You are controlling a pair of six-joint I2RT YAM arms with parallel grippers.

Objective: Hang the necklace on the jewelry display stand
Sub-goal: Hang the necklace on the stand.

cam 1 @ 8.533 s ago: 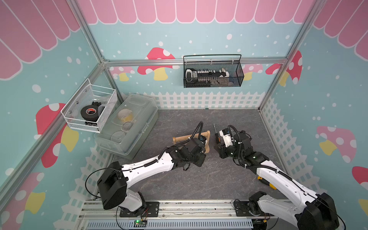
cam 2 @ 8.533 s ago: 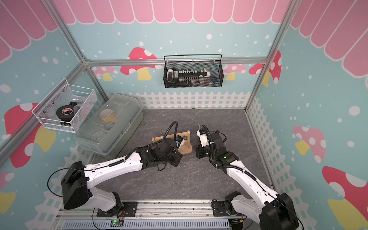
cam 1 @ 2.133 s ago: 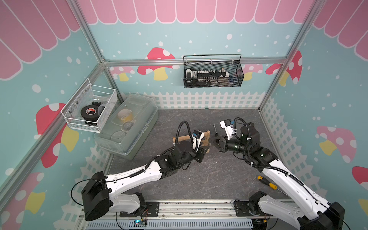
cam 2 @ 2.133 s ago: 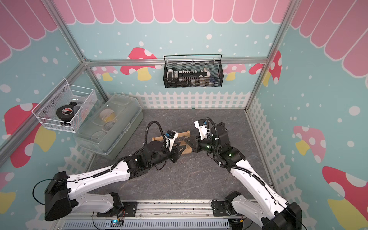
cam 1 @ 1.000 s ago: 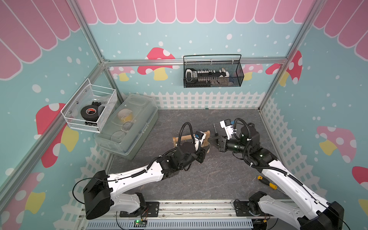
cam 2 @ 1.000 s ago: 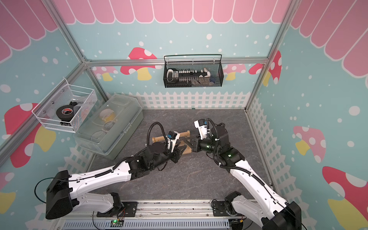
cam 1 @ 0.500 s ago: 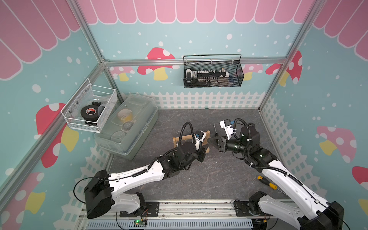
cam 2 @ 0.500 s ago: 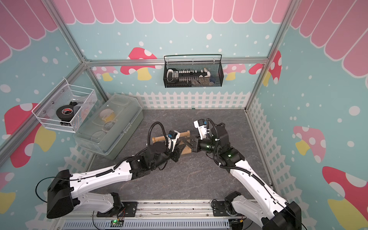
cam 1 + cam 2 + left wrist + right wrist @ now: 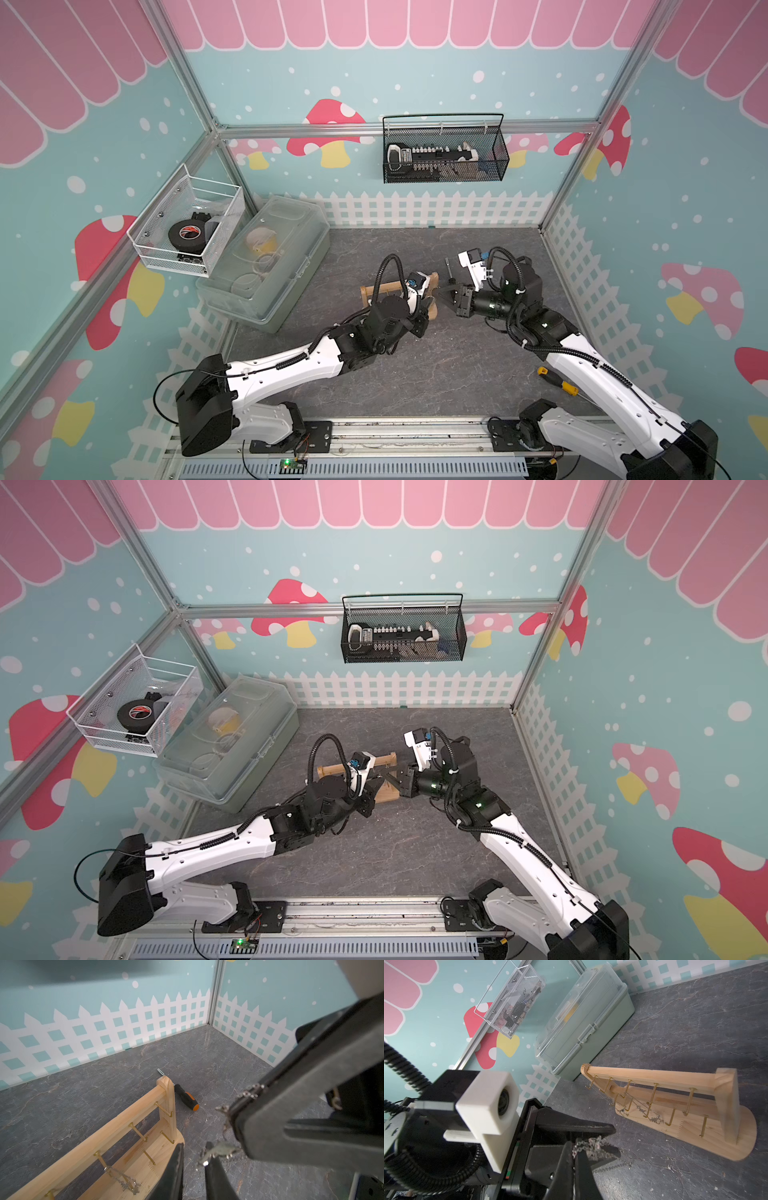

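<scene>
In the middle of both top views, the jewelry stand (image 9: 376, 289) is upright, with a second chain (image 9: 124, 1180) draped on its pegs (image 9: 138, 1131). Just right of it, the left gripper (image 9: 194, 1148) has its jaws slightly apart beside the necklace (image 9: 593, 1142). The necklace is off the stand, pinched in the closed right gripper (image 9: 574, 1146).
</scene>
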